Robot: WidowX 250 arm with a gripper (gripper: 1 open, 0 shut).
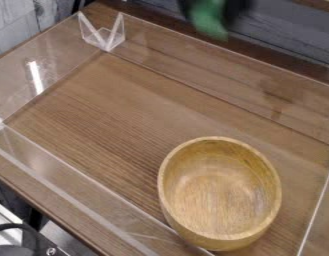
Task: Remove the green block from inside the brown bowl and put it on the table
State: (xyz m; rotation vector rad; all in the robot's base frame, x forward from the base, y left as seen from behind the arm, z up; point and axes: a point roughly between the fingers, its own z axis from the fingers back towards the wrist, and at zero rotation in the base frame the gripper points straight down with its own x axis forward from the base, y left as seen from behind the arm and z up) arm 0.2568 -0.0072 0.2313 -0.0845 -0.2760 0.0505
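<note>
The green block [208, 22] shows as a blurred green patch at the very top of the camera view, high above the far side of the table [113, 110]. Dark parts of my gripper [204, 8] surround it at the frame's edge, shut on the block; the fingers are mostly cut off and blurred. The brown bowl [220, 195] sits at the front right of the table, upright, with nothing inside it. The gripper is well away from the bowl, up and to the back.
Low clear acrylic walls [47, 190] border the tabletop. A small clear angled stand [103, 30] is at the back left corner. Wood-grain planks run diagonally across the open left and middle of the table.
</note>
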